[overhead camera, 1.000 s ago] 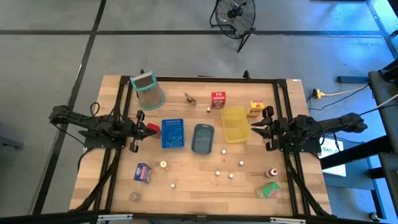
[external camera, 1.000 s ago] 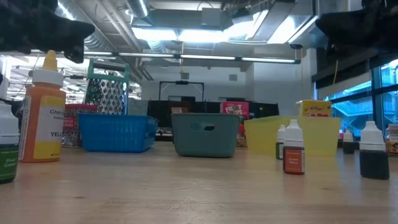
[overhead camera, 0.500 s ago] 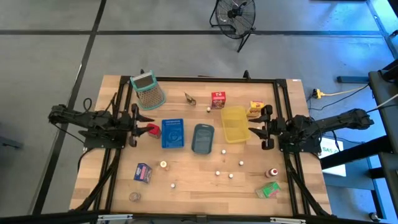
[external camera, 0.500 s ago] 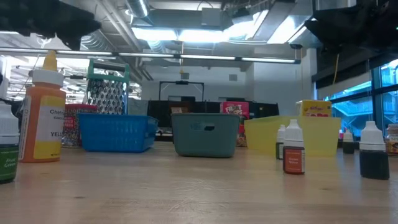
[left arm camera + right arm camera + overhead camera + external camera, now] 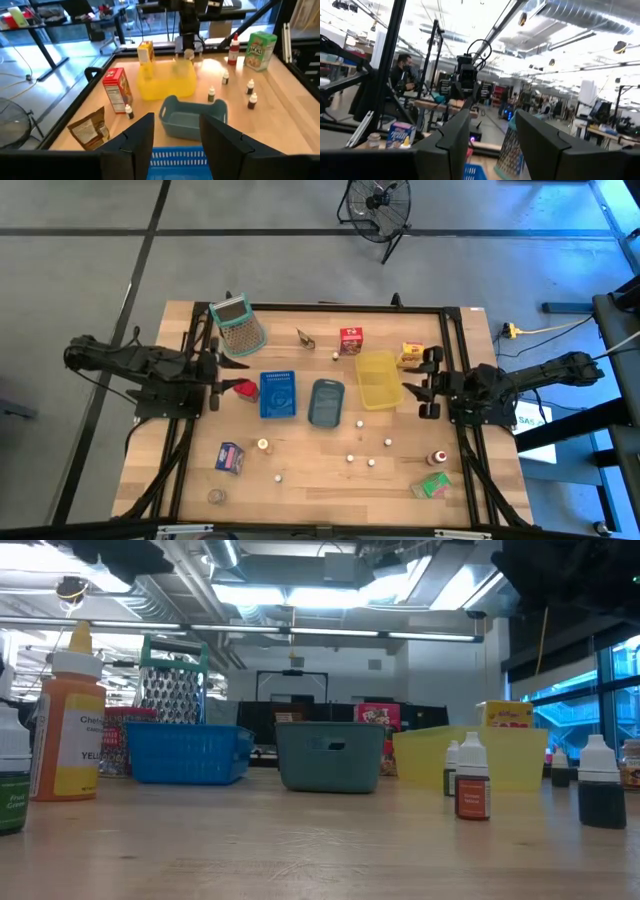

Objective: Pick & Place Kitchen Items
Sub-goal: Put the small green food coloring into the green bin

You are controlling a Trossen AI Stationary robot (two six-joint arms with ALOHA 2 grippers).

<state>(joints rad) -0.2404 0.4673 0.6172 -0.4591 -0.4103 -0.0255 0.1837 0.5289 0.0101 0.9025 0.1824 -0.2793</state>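
Note:
My left gripper [image 5: 214, 383] [image 5: 176, 132] hovers open near the table's left side, left of a red-lidded jar [image 5: 243, 390] that stands beside the blue tray [image 5: 278, 394]. My right gripper [image 5: 428, 385] [image 5: 492, 132] hovers open just right of the yellow tray [image 5: 378, 378]. Standing on the table are a red carton [image 5: 351, 340], a yellow carton [image 5: 411, 355], a blue-purple carton [image 5: 231, 457], a green carton [image 5: 432, 485], a red-capped bottle [image 5: 437, 457] and several white-capped dropper bottles [image 5: 360, 423] [image 5: 472, 790].
The green-rimmed grater [image 5: 238, 325] stands at the far left. A grey-blue tray [image 5: 326, 401] sits between the blue and yellow trays. A small brown pouch [image 5: 305, 338] stands far of them. An orange bottle [image 5: 70, 730] is near the low camera. Black rails run along both table sides.
My left arm has risen, staying left of the red-lidded jar by the blue tray. Its fingers have opened. The items on the table have kept their places.

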